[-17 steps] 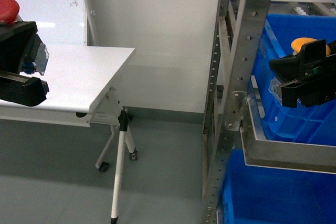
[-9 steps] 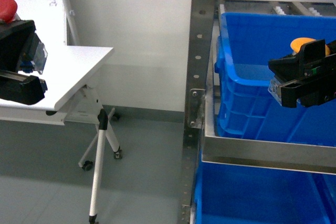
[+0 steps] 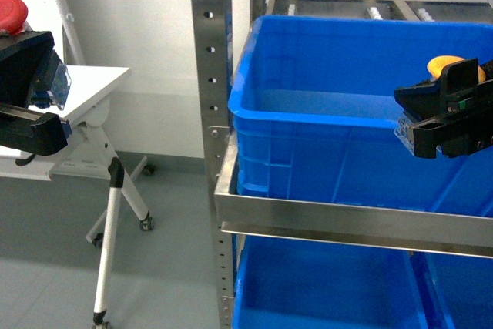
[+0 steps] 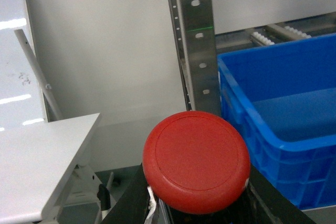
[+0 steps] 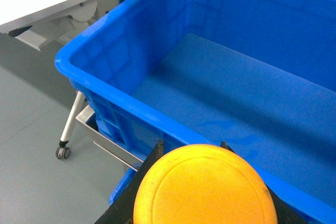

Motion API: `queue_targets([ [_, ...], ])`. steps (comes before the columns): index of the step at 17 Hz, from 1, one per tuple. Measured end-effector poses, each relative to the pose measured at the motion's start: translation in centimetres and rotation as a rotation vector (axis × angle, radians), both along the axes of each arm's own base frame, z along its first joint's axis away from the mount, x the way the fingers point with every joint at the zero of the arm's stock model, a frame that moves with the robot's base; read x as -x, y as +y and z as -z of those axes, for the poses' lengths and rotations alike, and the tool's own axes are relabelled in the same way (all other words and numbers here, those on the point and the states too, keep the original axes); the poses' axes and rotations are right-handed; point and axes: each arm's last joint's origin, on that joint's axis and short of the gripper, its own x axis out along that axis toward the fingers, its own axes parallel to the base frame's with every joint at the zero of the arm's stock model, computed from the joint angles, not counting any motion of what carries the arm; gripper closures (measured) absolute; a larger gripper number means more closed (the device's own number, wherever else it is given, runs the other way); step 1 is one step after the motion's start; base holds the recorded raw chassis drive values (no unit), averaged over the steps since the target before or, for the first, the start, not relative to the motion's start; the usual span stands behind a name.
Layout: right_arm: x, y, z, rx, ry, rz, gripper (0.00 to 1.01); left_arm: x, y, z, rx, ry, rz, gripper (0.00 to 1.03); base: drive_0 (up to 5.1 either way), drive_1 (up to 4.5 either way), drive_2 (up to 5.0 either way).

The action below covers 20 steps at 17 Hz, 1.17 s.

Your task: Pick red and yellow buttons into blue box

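Observation:
My left gripper (image 3: 35, 102) is shut on the red button (image 3: 11, 11), whose red cap (image 4: 196, 159) fills the lower middle of the left wrist view. It hangs left of the blue box (image 3: 308, 132), in front of the gap between the box and the white table. My right gripper (image 3: 431, 125) is shut on the yellow button (image 3: 443, 65); its yellow cap (image 5: 205, 187) sits at the near rim of the blue box (image 5: 252, 93), partly over the box's bare floor. Both buttons' bodies are hidden by the jaws.
The box rests on a steel rack shelf (image 3: 339, 225) with an upright post (image 3: 208, 90) at its left. A second blue bin (image 3: 323, 287) sits below. A white folding table (image 3: 88, 94) on castor legs stands at left over grey floor.
The view has swung right: rack and blue box slid left and now fill the middle, the table moved off left. Both grippers hold their buttons unchanged in the frame.

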Motion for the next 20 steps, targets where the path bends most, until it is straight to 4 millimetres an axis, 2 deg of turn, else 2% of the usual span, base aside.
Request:
queue_targets([
  [10,0.0,0.0,-0.01,0.0,-0.001,0.0,0.75,-0.01,0.0,0.02,-0.001,0.002,0.0,0.78,4.6,-2.42,-2.4],
  [20,-0.01,0.0,-0.03,-0.001,-0.003,0.0,0.75,0.01,0.0,-0.04,0.001,-0.002,0.0,0.78,4.9,-3.34,-1.3],
])
